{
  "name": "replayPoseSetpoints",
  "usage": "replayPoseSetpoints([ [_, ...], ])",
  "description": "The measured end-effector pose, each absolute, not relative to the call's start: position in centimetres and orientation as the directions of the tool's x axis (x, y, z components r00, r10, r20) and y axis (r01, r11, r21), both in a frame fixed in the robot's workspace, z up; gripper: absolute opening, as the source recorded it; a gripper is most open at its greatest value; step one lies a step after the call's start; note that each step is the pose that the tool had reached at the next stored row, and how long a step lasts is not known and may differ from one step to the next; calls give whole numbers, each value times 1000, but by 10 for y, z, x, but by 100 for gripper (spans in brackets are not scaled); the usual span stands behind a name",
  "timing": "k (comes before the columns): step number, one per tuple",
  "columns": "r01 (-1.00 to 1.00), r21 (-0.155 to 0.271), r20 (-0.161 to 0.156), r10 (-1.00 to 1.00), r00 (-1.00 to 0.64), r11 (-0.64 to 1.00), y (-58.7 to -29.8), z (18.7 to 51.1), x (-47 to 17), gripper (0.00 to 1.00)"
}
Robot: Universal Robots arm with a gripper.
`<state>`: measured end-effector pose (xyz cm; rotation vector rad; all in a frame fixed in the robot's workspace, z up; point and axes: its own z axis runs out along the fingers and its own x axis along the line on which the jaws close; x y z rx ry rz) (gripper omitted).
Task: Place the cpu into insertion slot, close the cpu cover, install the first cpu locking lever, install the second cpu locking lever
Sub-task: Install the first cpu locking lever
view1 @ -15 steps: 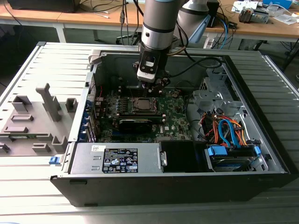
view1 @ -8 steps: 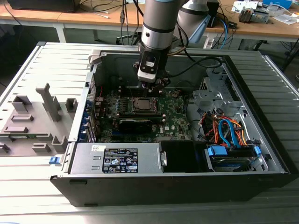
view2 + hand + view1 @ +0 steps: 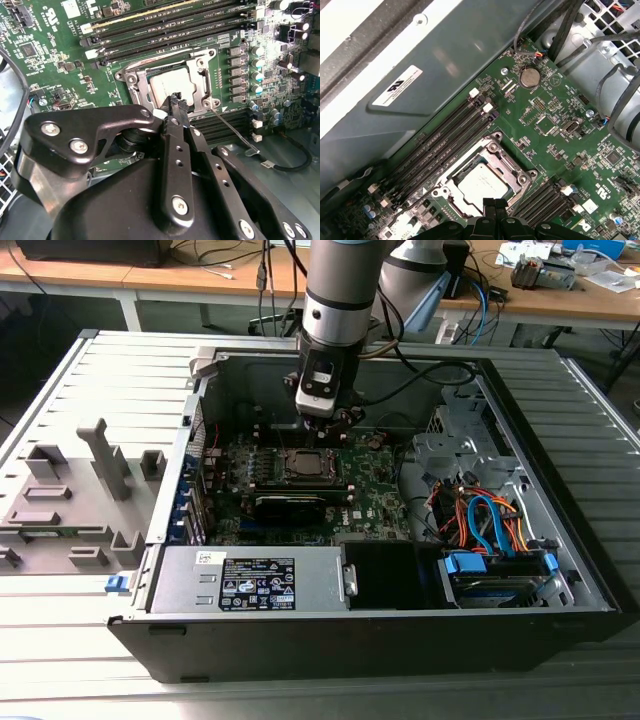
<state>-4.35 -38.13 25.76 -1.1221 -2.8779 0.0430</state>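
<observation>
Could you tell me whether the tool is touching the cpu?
Cannot tell. In the second wrist view the tool tip overlaps the cpu edge, hiding any contact or gap.

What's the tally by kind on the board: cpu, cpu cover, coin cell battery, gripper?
cpu: 1
cpu cover: 1
coin cell battery: 1
gripper: 1
Total: 4
</observation>
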Motion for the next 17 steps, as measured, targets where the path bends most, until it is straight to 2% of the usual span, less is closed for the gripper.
replayPoseSetpoints([
  [17, 650, -45, 39, 652, -757, 758, -381, 258, -43, 11],
])
